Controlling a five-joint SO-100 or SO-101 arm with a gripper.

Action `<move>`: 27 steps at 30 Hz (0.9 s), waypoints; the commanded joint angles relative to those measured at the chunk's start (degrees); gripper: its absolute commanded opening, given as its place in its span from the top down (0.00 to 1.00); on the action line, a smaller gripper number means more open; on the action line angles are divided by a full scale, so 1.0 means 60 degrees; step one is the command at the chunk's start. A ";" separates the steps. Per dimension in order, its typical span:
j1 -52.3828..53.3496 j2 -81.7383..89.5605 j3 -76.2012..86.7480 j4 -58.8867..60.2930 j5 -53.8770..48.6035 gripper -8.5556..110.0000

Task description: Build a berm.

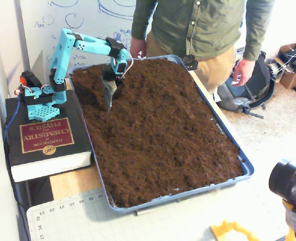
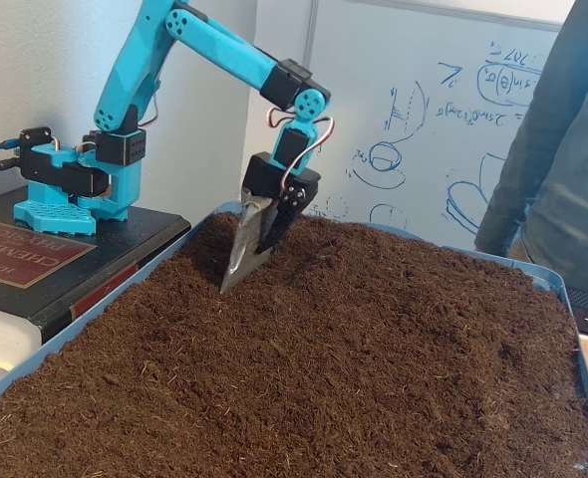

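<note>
A blue tray (image 1: 246,165) is filled with loose dark brown soil (image 1: 158,130). The soil lies roughly even and crumbly, and no distinct raised berm shows in either fixed view. My cyan arm reaches over the tray's far left corner. Its gripper (image 1: 109,95) points down, and its jaws lie close against a flat metal blade (image 2: 242,244). The blade's tip touches the soil (image 2: 354,358). The gripper also shows in a fixed view (image 2: 247,267). The soil just behind the blade looks slightly humped (image 2: 209,234).
The arm's base stands on a thick black book (image 1: 42,140) at the tray's left. A person in a green shirt (image 1: 203,25) stands at the far side of the tray. A camera (image 1: 291,183) stands at front right. A whiteboard (image 2: 443,129) is behind the tray.
</note>
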 commanded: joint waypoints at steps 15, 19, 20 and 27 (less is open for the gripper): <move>0.0396 -0.0586 -0.0322 -0.2959 -0.0557 0.92; 0.0396 -0.0601 -0.0791 -0.3604 -0.0557 0.92; 0.0396 -0.0601 -0.0967 -0.3662 -0.0557 0.92; 0.0352 -0.0454 -0.1670 -0.3721 -0.0557 0.92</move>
